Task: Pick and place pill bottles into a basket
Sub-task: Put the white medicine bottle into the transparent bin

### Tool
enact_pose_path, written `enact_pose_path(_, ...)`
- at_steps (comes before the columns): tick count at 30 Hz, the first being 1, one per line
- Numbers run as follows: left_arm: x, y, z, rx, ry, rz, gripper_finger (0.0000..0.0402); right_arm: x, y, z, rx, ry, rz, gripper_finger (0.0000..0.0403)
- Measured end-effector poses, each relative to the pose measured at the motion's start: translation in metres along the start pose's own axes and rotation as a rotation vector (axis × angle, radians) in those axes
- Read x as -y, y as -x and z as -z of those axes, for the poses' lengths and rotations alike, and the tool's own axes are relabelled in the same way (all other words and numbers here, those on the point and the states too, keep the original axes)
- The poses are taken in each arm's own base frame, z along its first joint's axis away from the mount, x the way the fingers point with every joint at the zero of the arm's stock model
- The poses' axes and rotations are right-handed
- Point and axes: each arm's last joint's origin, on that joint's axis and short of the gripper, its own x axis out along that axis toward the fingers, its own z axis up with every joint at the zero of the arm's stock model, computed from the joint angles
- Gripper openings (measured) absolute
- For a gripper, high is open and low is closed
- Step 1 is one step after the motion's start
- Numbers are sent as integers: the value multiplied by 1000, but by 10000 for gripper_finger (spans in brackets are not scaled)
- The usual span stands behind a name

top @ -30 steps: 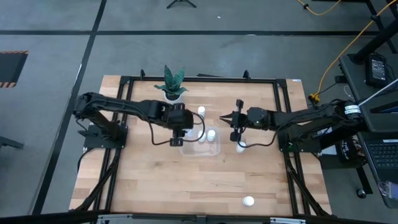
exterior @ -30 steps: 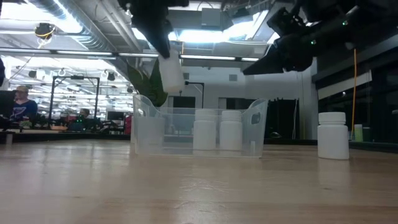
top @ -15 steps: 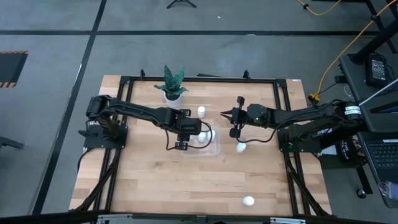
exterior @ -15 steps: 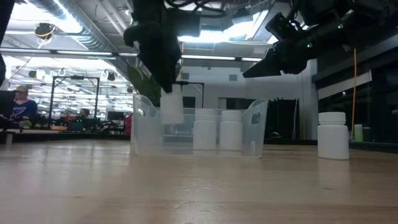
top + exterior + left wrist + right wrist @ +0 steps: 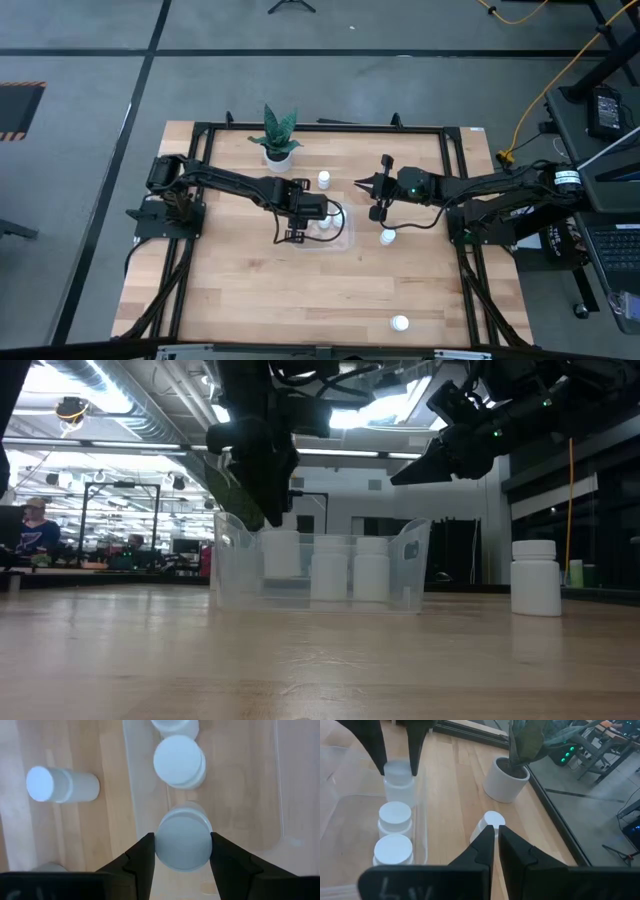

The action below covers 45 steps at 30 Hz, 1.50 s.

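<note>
Item: I see the left gripper (image 5: 182, 851) clasping a pill bottle (image 5: 183, 842) inside the basket (image 5: 405, 575); right gripper (image 5: 496, 845) pinched closed, empty.

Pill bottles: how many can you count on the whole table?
6: three in the basket, one held by the left pincer; one near the plant; one beside the basket; one at the front edge.

The small white cylindrical pill bottle (image 5: 281, 553) gripped in the left claw (image 5: 262, 510) is carried from above the left end of the clear shallow plastic basket (image 5: 232, 565) down inside it, beside two standing bottles; the left arm is stretched farther across.
</note>
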Motion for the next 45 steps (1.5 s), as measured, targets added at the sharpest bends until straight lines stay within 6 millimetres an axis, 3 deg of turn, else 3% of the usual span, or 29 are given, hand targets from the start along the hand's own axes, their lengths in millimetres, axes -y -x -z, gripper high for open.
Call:
enact_pose_path(28,-6,-14,6,-6,10,24,154,0,0,0,0,0,1,30)
enact_pose_path(35,-7,-14,6,-6,15,23,180,0,0,0,0,0,1,30)
enact_pose_path(45,-5,-14,5,-4,52,54,185,0,0,0,0,0,1,30)
